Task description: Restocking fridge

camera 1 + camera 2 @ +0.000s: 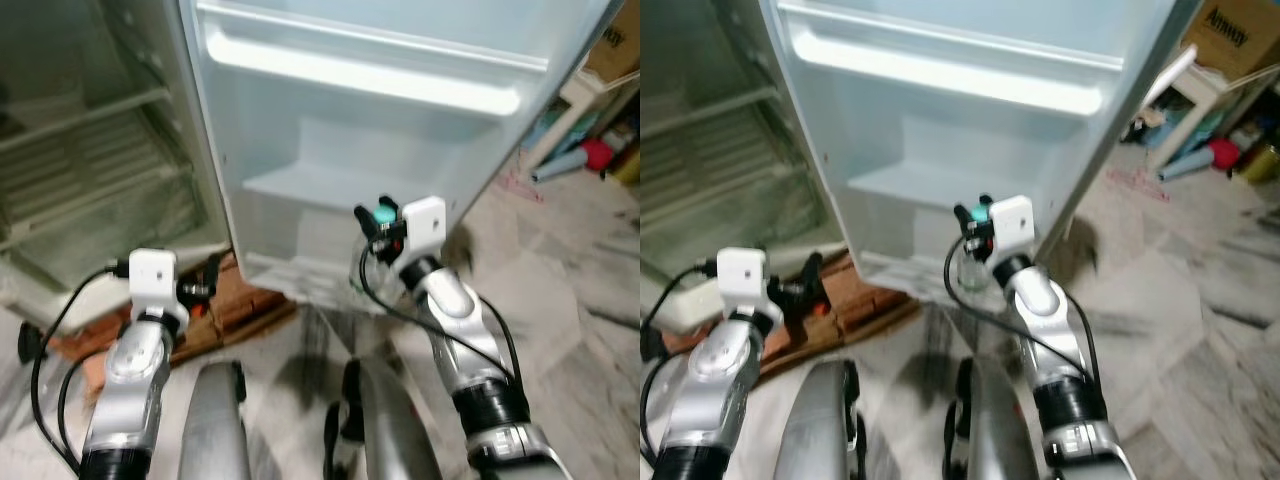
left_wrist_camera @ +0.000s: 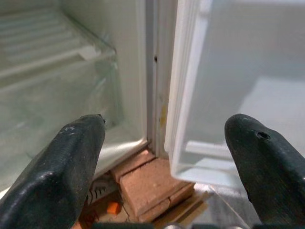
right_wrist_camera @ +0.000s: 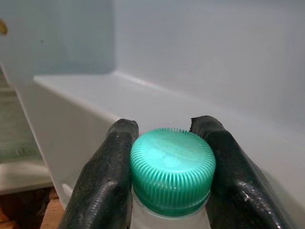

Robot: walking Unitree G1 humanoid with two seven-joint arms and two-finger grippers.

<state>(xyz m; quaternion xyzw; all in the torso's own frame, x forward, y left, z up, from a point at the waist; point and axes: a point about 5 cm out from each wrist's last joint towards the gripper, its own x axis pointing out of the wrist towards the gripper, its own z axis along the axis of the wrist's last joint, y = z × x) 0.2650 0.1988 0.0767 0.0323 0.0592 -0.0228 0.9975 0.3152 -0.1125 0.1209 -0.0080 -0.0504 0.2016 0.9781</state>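
The fridge stands open, its white door (image 1: 380,130) swung toward me with a lower door shelf (image 1: 300,190). My right gripper (image 1: 376,226) is shut on a clear bottle with a green cap (image 3: 172,168), held by the neck just in front of that door shelf (image 3: 95,95). The bottle's clear body (image 1: 970,270) hangs below the fingers (image 3: 102,181). My left gripper (image 1: 200,290) is open, low at the fridge's foot, between the cabinet (image 2: 71,71) and the door's hinge edge (image 2: 181,86); nothing is between its fingers (image 2: 62,171).
A ribbed shelf sits above a clear drawer in the fridge cabinet on the left. The fridge rests on bricks (image 1: 250,300) on a marble floor (image 1: 560,280). A white stand (image 1: 1185,90), a cardboard box (image 1: 1230,35) and clutter sit at the right back.
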